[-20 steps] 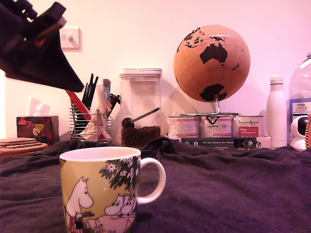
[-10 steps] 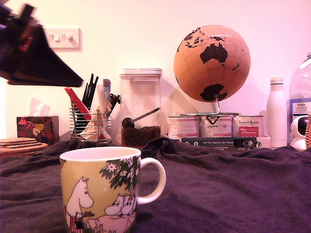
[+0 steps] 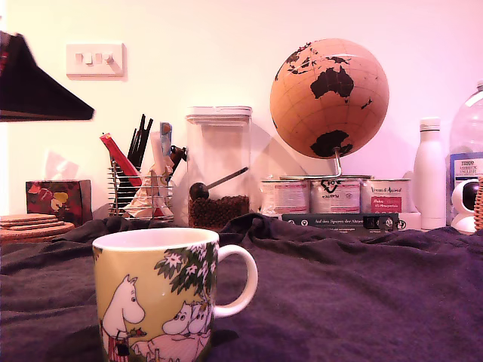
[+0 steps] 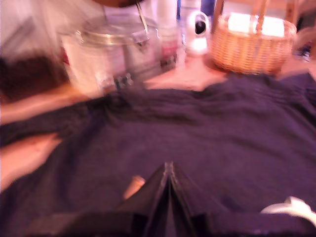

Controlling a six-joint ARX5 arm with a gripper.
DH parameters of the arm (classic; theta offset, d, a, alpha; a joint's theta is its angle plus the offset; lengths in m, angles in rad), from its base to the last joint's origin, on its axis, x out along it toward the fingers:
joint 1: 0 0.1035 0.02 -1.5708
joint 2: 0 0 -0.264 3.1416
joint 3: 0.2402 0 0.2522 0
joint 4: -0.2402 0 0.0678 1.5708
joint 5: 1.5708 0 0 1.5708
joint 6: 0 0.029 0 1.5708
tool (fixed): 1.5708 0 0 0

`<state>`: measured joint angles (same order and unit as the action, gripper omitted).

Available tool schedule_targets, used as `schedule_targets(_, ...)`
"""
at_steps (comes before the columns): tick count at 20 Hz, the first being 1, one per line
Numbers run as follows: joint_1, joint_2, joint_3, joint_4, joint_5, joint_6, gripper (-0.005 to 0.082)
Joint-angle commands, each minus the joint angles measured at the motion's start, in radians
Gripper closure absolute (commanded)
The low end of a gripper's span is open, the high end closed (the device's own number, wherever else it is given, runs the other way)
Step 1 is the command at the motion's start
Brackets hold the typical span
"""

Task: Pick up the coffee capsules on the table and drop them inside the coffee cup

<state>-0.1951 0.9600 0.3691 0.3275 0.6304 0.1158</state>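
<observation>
One mug (image 3: 156, 294) stands on the cloth-covered table (image 3: 347, 294) at the near edge, toward the exterior view's left, handle pointing to that view's right. Behind it are one globe (image 3: 329, 98), one clear canister (image 3: 219, 167), three tins (image 3: 334, 195), one white bottle (image 3: 430, 173) and one utensil rack (image 3: 140, 188). The wrist view shows one basket (image 4: 253, 43). The end effector (image 4: 169, 170) hangs above the cloth, its two fingers pressed together with nothing between them.

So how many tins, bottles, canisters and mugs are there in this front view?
Tins: 3
Bottles: 2
Clear canister: 1
Mug: 1
Total: 7
</observation>
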Motion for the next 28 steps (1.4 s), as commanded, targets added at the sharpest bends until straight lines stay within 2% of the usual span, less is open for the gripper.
schedule_targets(1,0.013,0.027,-0.061,0.050,0.009,0.008,0.0788)
schedule_targets(3,0.023,0.037,-0.108,0.132,0.008,0.008,0.0788)
schedule_targets(7,0.028,0.107,-0.151,0.195,0.005,0.009,0.0788)
schedule_targets(12,0.027,0.193,-0.151,0.198,0.002,0.016,0.0771)
schedule_targets(13,0.027,0.207,-0.151,0.200,-0.001,0.016,0.0706)
schedule_targets(16,0.024,0.246,-0.151,0.228,-0.010,0.024,0.0225)
schedule_targets(17,0.024,0.257,-0.151,0.234,-0.010,0.034,0.0144)
schedule_targets(18,0.024,0.267,-0.151,0.247,-0.010,0.055,0.0130)
schedule_targets(20,0.024,0.296,-0.151,0.282,-0.010,0.067,0.0130)
schedule_targets(28,0.023,0.465,-0.149,0.511,0.010,0.076,0.0130)
